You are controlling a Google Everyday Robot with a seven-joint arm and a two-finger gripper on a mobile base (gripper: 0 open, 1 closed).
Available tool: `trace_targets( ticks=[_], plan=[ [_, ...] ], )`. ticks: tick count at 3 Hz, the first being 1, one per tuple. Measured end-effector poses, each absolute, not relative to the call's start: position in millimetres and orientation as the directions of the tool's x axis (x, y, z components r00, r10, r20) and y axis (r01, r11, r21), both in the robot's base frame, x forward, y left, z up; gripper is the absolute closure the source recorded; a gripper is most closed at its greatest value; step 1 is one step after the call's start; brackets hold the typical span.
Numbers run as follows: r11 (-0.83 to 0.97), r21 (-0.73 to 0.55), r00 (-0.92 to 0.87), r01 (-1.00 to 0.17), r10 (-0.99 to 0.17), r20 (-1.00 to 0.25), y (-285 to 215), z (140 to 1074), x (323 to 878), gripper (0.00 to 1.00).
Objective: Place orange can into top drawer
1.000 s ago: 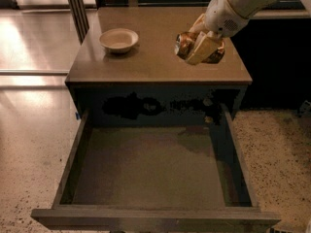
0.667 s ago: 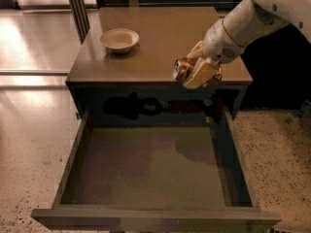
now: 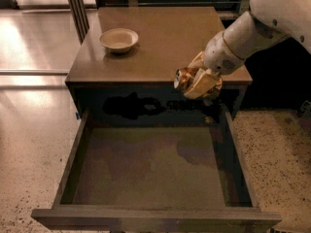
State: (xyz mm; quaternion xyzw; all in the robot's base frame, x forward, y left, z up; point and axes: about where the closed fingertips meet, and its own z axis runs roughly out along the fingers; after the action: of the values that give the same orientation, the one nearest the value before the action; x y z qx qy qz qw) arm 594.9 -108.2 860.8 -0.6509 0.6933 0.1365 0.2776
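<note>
Crushed orange-gold metal can (image 3: 186, 79), clamped in cream jaws at the brown worktop's (image 3: 165, 38) front edge; wide dark grey-brown top drawer (image 3: 146, 171) open below and forward of jaws; best carried clear of that edge, lowered close to the bottom, then released.

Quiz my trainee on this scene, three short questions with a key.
1. Fill in: the gripper, at the front right edge of the cabinet top, has its jaws shut on the ___.
2. True or false: the top drawer is pulled open.
3. Where is the bowl? A) in the drawer B) on the cabinet top, rear left C) in the jaws

Key: 1 orange can; 2 true; 3 B.
</note>
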Motion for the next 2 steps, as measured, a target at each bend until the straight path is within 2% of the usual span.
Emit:
trace_targets(
  ticks=[1,2],
  plan=[
    [0.183,-0.149,-0.055,-0.972,-0.79,-0.61,-103.7,841.4,562.6,1.0],
    [0.239,-0.058,-0.143,-0.969,-0.739,-0.658,-85.2,780.5,515.6,1.0]
  ],
)
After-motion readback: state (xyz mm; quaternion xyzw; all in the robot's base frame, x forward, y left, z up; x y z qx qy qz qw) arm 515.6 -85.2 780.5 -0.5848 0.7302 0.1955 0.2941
